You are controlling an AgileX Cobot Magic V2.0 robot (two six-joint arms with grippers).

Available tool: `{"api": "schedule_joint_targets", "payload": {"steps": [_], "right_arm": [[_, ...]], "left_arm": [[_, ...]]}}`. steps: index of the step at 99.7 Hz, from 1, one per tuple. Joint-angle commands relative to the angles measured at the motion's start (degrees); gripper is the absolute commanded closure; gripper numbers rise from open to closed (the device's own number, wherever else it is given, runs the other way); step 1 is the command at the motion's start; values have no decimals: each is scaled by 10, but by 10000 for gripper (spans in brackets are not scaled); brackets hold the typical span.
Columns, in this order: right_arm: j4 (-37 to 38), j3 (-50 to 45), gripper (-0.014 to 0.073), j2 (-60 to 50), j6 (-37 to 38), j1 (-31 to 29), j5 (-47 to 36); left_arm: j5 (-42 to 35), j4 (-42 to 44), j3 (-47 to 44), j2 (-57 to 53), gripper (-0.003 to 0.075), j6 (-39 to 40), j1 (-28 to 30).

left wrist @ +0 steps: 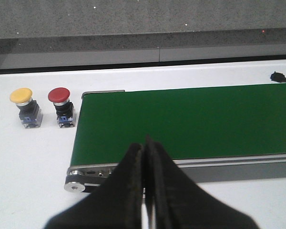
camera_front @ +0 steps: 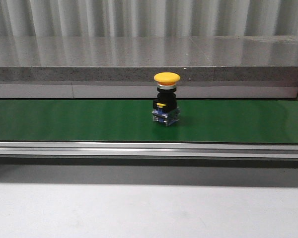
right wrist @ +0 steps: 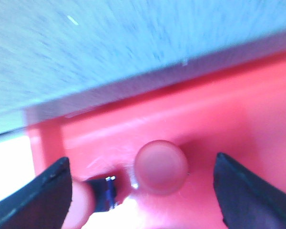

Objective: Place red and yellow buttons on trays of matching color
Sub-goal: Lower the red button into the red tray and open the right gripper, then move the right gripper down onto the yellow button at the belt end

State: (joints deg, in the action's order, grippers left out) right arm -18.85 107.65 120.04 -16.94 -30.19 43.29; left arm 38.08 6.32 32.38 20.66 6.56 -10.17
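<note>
A yellow button [camera_front: 166, 99] stands upright on the green belt [camera_front: 64, 121], and neither gripper shows in the front view. In the left wrist view, another yellow button [left wrist: 24, 107] and a red button [left wrist: 61, 106] stand side by side on the white table past the belt's end. My left gripper [left wrist: 145, 145] is shut on nothing, above the belt's near rail. My right gripper [right wrist: 142, 164] hangs open over the red tray [right wrist: 229, 114]. A red button [right wrist: 161, 166] stands in the tray between the fingers, touching neither. A second button [right wrist: 93, 198] lies on its side beside it. The yellow tray is out of view.
The belt's aluminium rail [camera_front: 149, 148] runs along its front, with its end roller [left wrist: 76, 183] in the left wrist view. A grey stone ledge [camera_front: 149, 59] runs behind the belt. A small black connector [left wrist: 279, 76] lies on the white table.
</note>
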Motion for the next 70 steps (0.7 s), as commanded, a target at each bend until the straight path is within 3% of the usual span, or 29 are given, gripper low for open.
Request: {"api": "schedule_joint_targets", "payload": {"steps": [1,16,50,70], "right_arm": [[-12,19,-11,-78,-26,4,12],[-12,-20,-11,-156,-50,24,51],[-15,-282,-11,-409,-89,97,71],[-15,-371,-11,-478,-96,166,104]], "left_arm": [[-42,2,15,4,739,-1,-5],[-42,2,15,4,739,-1,-5],[-42,2,15,4,739,-1,-5],[-42,2,15,4,739,-1,-5]]}}
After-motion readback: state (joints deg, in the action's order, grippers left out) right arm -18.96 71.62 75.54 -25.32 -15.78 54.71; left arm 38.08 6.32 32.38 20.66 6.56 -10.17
